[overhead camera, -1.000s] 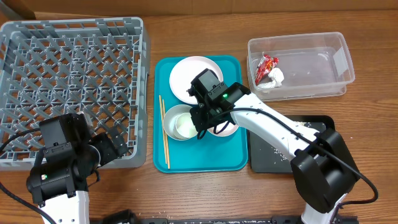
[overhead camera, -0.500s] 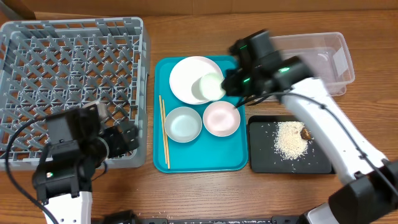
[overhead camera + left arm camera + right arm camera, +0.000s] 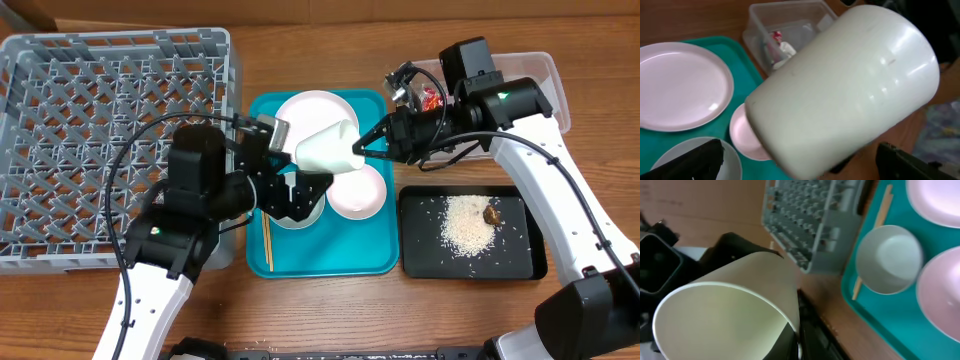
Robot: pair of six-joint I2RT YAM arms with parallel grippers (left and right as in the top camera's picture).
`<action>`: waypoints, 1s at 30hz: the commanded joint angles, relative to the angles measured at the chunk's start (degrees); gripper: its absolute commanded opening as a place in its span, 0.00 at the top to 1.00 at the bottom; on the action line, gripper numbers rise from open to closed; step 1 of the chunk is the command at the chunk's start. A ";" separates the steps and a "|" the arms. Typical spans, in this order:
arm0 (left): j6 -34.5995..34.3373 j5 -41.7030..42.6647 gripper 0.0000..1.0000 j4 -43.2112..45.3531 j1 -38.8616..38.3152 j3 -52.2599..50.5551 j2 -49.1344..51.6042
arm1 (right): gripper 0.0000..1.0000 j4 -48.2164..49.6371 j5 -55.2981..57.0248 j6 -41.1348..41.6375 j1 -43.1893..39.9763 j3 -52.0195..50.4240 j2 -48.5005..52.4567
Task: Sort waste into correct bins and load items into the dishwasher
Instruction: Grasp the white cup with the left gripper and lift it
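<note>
My right gripper (image 3: 366,148) is shut on the rim of a white cup (image 3: 328,150) and holds it tipped on its side above the teal tray (image 3: 320,255). The cup fills the left wrist view (image 3: 840,85) and shows in the right wrist view (image 3: 730,315). My left gripper (image 3: 300,190) is open just below the cup, its fingers wide apart, over a grey-white bowl (image 3: 287,212). A white plate (image 3: 300,115), a pink bowl (image 3: 358,195) and chopsticks (image 3: 266,235) lie on the tray. The grey rack (image 3: 110,130) stands at the left.
The clear tub (image 3: 520,95) at the back right holds the red wrapper (image 3: 775,37) and white tissue (image 3: 786,50). The black tray (image 3: 420,255) at the front right holds rice (image 3: 468,225) and a brown lump (image 3: 492,213).
My left arm has swung from the rack's front corner to the tray, under the cup. My right gripper has drawn back to the right, with the cup now tipped on its side.
</note>
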 commanded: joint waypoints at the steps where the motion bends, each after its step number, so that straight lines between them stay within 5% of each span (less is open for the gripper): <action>1: -0.83 7.15 0.06 2.95 -0.81 0.96 0.39 | 0.96 0.17 -11.91 -2.86 0.26 0.13 -0.15; 5: -0.83 9.07 0.17 3.87 -0.90 0.96 0.39 | 0.96 0.17 -16.31 -2.86 0.28 0.13 -0.15; 21: -0.85 10.82 0.11 10.93 -0.98 0.96 0.26 | 0.96 -4.07 -13.03 -2.56 0.26 0.13 -0.04; 30: -1.03 15.26 0.26 13.99 -0.96 0.98 0.17 | 0.96 -4.15 -12.87 -2.58 0.28 0.13 0.17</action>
